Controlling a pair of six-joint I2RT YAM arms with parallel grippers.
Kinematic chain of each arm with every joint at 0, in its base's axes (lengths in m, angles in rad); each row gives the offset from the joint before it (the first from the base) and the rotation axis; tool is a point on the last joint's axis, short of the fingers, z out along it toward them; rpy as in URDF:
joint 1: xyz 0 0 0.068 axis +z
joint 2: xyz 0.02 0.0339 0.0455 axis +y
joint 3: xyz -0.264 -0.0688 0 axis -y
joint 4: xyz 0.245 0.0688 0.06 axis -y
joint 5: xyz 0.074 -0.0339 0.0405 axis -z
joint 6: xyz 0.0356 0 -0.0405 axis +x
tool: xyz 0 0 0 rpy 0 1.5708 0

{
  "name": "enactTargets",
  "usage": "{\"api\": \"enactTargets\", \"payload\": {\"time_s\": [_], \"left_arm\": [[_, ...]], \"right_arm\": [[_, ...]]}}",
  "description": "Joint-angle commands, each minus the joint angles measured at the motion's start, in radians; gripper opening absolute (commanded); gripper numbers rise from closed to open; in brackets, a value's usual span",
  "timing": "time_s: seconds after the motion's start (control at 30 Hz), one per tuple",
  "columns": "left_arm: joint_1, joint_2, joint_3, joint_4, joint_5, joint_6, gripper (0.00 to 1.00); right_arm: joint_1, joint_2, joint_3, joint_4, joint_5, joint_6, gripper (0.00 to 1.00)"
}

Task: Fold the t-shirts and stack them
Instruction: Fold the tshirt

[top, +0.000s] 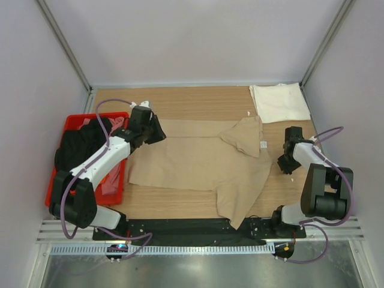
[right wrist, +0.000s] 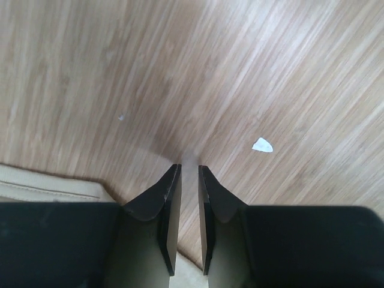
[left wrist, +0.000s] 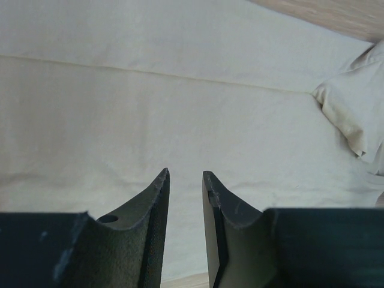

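A tan t-shirt (top: 192, 162) lies spread flat on the wooden table, with its far right sleeve folded inward. A cream-white t-shirt (top: 279, 102) lies folded at the back right corner. Black and pink clothes fill the red bin. My left gripper (top: 157, 133) hovers at the tan shirt's far left corner. Its jaws are a little open and empty over the cloth (left wrist: 180, 108) in the left wrist view (left wrist: 186, 174). My right gripper (top: 287, 163) is just right of the tan shirt, over bare wood. It is slightly open and empty in the right wrist view (right wrist: 189, 167), where the shirt's edge (right wrist: 48, 183) shows at the left.
A red plastic bin (top: 90, 117) stands at the table's left edge, beside the left arm. A small white scrap (right wrist: 262, 144) lies on the wood near the right gripper. Walls enclose the table on three sides.
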Motion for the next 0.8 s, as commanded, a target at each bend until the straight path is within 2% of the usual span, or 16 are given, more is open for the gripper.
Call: {"api": "enactTargets", "payload": {"time_s": [0.0, 0.13, 0.23, 0.4, 0.53, 0.67, 0.77], "left_arm": [[-0.003, 0.033, 0.084, -0.015, 0.008, 0.003, 0.30], [-0.003, 0.050, 0.101, -0.047, 0.004, 0.024, 0.30], [-0.003, 0.039, 0.090, -0.044, 0.005, 0.028, 0.31], [-0.003, 0.039, 0.095, -0.052, 0.005, 0.035, 0.31], [-0.003, 0.042, 0.099, -0.064, 0.005, 0.043, 0.31], [-0.004, 0.042, 0.104, -0.102, -0.054, 0.064, 0.32], [-0.003, 0.035, 0.104, -0.125, -0.079, 0.077, 0.32]], "right_arm": [[-0.011, -0.035, 0.073, -0.002, -0.008, -0.045, 0.23], [0.001, -0.078, 0.102, 0.006, -0.154, -0.055, 0.20], [0.010, -0.093, 0.085, 0.032, -0.269, -0.036, 0.12], [0.043, -0.078, 0.041, 0.107, -0.372, 0.010, 0.08], [0.043, 0.009, 0.007, 0.154, -0.343, 0.024, 0.07], [0.038, 0.055, -0.012, 0.156, -0.245, 0.028, 0.06], [0.015, 0.029, -0.047, 0.125, -0.119, 0.053, 0.06]]}}
